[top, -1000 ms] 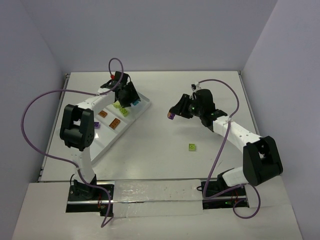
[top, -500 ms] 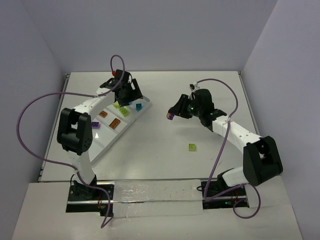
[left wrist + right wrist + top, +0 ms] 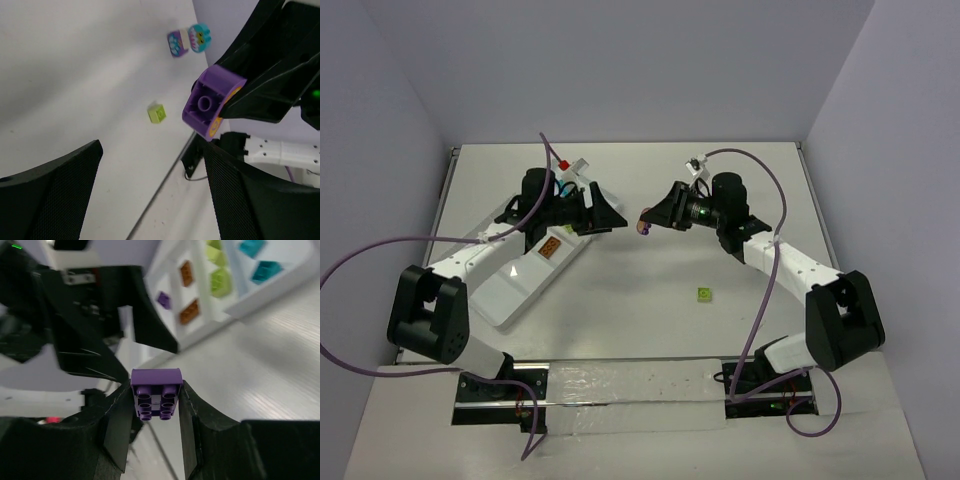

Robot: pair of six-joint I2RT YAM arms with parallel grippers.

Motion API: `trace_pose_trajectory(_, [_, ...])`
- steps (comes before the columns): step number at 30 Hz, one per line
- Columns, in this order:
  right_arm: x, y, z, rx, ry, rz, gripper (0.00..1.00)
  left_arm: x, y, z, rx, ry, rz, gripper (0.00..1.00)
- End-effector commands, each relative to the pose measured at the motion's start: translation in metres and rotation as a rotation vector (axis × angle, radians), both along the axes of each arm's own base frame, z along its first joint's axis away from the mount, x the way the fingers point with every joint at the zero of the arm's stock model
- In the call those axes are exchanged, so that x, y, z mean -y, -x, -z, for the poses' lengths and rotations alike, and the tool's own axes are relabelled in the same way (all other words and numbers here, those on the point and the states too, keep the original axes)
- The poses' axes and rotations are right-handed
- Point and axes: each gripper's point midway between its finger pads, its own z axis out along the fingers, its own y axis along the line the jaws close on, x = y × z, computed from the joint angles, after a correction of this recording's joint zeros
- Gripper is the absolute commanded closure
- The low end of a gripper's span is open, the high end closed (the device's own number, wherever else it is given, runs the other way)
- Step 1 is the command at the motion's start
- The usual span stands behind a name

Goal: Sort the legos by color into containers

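Note:
My right gripper (image 3: 645, 222) is shut on a purple lego (image 3: 156, 395) and holds it in the air just right of the white tray (image 3: 515, 285). My left gripper (image 3: 605, 215) stands open and empty at the tray's far end. It faces the purple lego (image 3: 210, 102), which hangs close in front of its fingers (image 3: 235, 195). The tray's containers (image 3: 240, 310) hold orange (image 3: 189, 311), lime green (image 3: 220, 282), teal (image 3: 266, 271) and purple (image 3: 163, 300) legos. One lime green lego (image 3: 704, 294) lies loose on the table.
A small purple, white and teal cluster (image 3: 187, 40) lies on the table beyond the green lego (image 3: 157, 113). Purple cables loop above both arms. White walls close in the table on three sides.
My left gripper opened over the tray's far end and swung right, so it now faces the right gripper. The right gripper carried the purple lego a little left, toward the tray.

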Motion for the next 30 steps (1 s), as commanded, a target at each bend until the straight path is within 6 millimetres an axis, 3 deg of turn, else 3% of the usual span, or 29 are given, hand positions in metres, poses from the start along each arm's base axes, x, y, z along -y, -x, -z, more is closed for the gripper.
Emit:
trace_pose_trajectory(1, [-0.019,0.021,-0.042,0.068,-0.186,-0.177,1.00,0.013,0.028,-0.052,0.172,0.221,0.169,0.12])
trace_pose_trajectory(15, [-0.039,0.025,-0.045,0.038,-0.243,-0.262,1.00,0.020,0.048,-0.074,0.186,0.377,0.269,0.20])
trace_pose_trajectory(25, [-0.045,0.028,-0.048,0.039,-0.256,-0.277,1.00,0.026,0.047,-0.066,0.157,0.373,0.279,0.31])
trace_pose_trajectory(30, [-0.044,0.027,-0.051,0.043,-0.263,-0.268,1.00,0.026,0.047,-0.061,0.145,0.364,0.280,0.32])
